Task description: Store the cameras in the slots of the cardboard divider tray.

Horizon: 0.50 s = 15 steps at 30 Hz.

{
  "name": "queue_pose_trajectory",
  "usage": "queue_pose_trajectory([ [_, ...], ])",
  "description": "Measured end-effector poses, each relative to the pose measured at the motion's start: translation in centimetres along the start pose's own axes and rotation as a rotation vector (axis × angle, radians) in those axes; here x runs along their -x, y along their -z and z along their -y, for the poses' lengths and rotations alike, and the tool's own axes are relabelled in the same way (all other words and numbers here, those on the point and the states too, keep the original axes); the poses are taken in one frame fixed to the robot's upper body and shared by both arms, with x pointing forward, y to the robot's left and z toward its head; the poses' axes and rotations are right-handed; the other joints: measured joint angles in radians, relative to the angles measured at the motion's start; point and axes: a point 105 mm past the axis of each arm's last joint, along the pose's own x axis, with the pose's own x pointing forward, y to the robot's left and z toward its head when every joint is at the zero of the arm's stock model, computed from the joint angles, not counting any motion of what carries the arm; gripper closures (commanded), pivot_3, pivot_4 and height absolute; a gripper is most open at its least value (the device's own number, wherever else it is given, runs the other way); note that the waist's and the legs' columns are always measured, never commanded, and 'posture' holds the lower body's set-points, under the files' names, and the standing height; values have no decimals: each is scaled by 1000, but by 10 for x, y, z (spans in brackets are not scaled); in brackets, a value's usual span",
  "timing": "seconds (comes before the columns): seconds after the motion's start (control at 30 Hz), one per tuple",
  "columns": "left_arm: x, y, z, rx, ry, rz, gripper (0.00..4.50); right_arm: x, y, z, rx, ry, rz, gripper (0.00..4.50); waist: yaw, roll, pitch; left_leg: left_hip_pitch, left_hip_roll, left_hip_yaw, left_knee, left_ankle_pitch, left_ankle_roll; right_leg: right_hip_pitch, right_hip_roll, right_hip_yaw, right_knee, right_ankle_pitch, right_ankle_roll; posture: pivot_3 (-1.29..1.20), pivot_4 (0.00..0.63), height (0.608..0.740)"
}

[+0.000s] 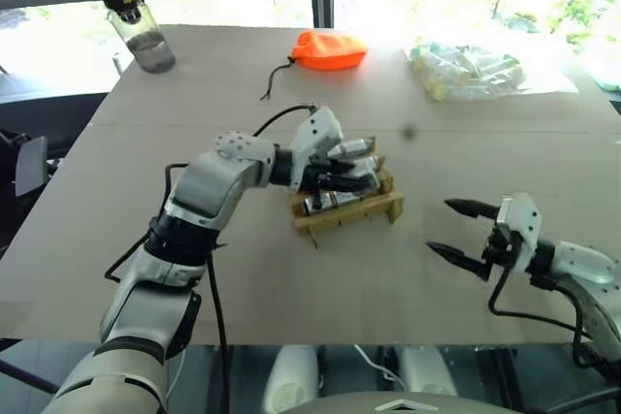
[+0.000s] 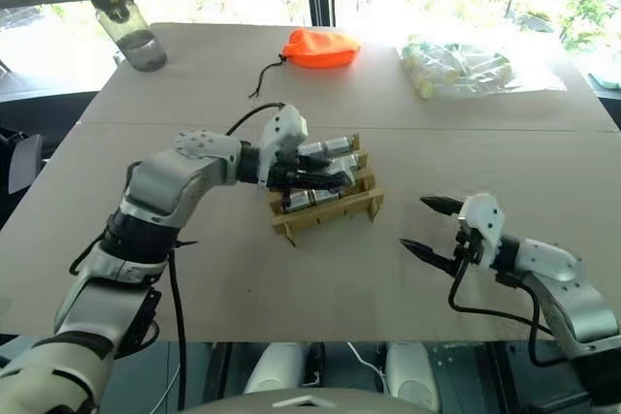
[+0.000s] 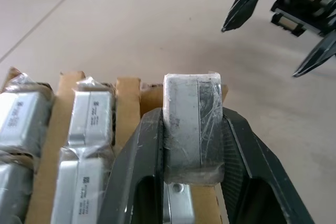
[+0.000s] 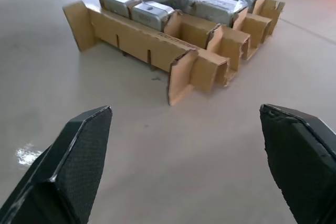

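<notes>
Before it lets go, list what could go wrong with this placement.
1. The left tool grips a camera above the cardboard divider tray; if it meets a divider edge it may jam or tip.
2. The light tray may slide when pushed.
3. Wrapped cameras alongside could snag.

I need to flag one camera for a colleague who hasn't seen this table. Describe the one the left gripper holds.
Find the cardboard divider tray at the middle of the table. The left gripper hangs over it, shut on one silver-grey camera. Unlike the other cameras, which lie in slots, this one stands clamped between the black fingers.
</notes>
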Motion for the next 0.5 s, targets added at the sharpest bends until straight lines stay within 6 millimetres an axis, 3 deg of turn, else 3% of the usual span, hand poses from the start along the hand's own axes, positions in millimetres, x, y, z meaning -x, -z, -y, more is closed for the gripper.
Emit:
queue_pose_trajectory([
  [0.17,-10,-12,-14,-99,-29,-34,3707,2,1,-10,-20,14,44,48,1,-1,0,-1,-1,0,0,0,0,0,0,-1,-2,0,0,0,150,726],
  [0.33,-29,-11,-18,-160,-2,-91,3707,2,8,-13,-5,51,51,48,-1,-1,0,-2,-1,1,0,0,1,0,0,-4,-3,0,0,0,150,726],
  [0.5,-30,-14,-23,-219,-19,-140,3707,1,8,-15,2,83,70,48,-1,-1,0,-1,-1,0,0,0,1,0,0,-4,-2,0,0,0,150,726],
])
